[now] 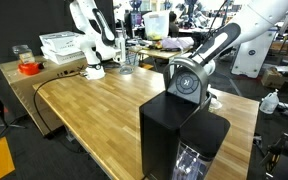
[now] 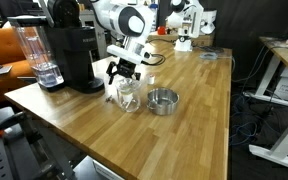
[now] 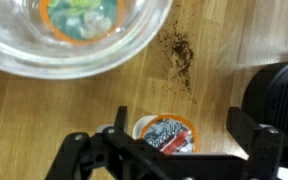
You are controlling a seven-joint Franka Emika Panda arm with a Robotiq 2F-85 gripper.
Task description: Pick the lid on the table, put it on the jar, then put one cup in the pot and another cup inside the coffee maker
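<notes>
Cup (image 3: 165, 133) pickup is the step I judge to be in hand: in the wrist view a small pod-like cup with a red and white printed top lies on the worktop (image 3: 44, 105) right between the fingers of my claw (image 3: 167, 150). The claw is spread wide, gripping nothing, one dark finger on each side of the cup.

Above it in that view sits the glass jar (image 3: 74, 35), clear, with something orange and teal showing through it; I can't tell whether that is the lid. In an exterior view the claw (image 2: 124, 75) hangs just behind the jar (image 2: 128, 97), just beside the steel pot (image 2: 162, 101), with the coffee maker (image 2: 74, 55) at the worktop's left end.

To do this well, I want the cup centred between the fingers before descending, and the wrist kept clear of the jar's rim. Then close gently on the cup's sides, since it looks light and could skid or tip. Lift straight up before swinging toward the pot.
</notes>
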